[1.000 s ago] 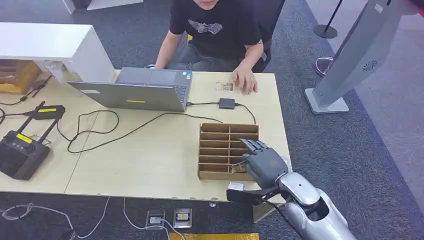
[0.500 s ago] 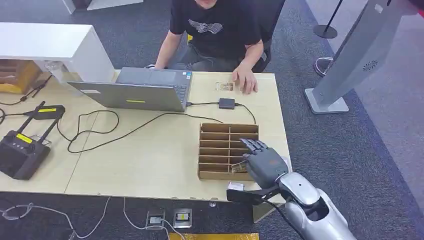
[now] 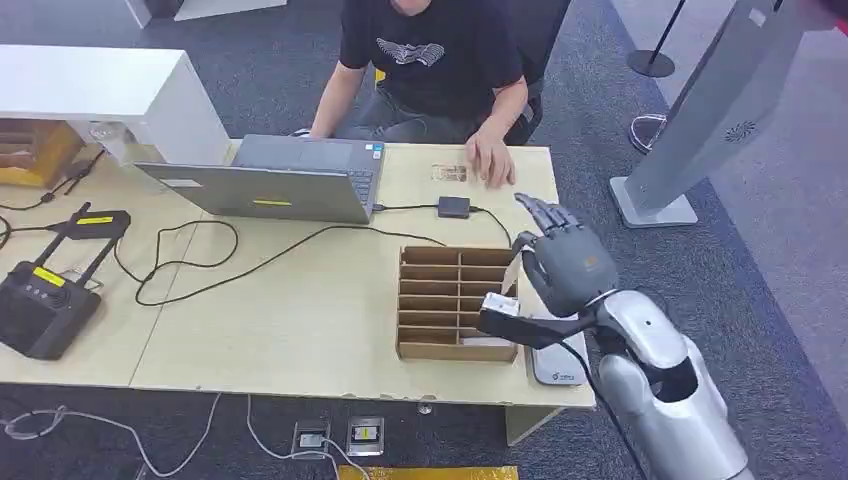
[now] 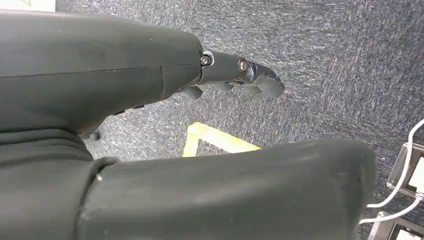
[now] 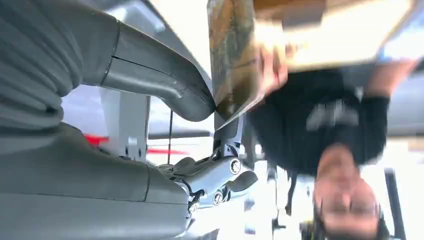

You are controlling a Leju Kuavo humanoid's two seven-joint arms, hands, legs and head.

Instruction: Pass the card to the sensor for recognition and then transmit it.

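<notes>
The right hand [image 3: 562,262] has lifted from the cardboard organizer [image 3: 455,300], pinching the card [image 5: 232,55] between thumb and fingers.

Laptop [image 3: 280,180] at table's [image 3: 300,320] 11 o'clock; black remote controller at 9; person [image 3: 440,60] seated at 12; cardboard organizer [image 3: 455,300] toward 4.

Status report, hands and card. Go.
Right robot hand pinching card, above the box. Left robot hand hanging over floor, nothing seen in it. Sensor ahead, path clear.
</notes>
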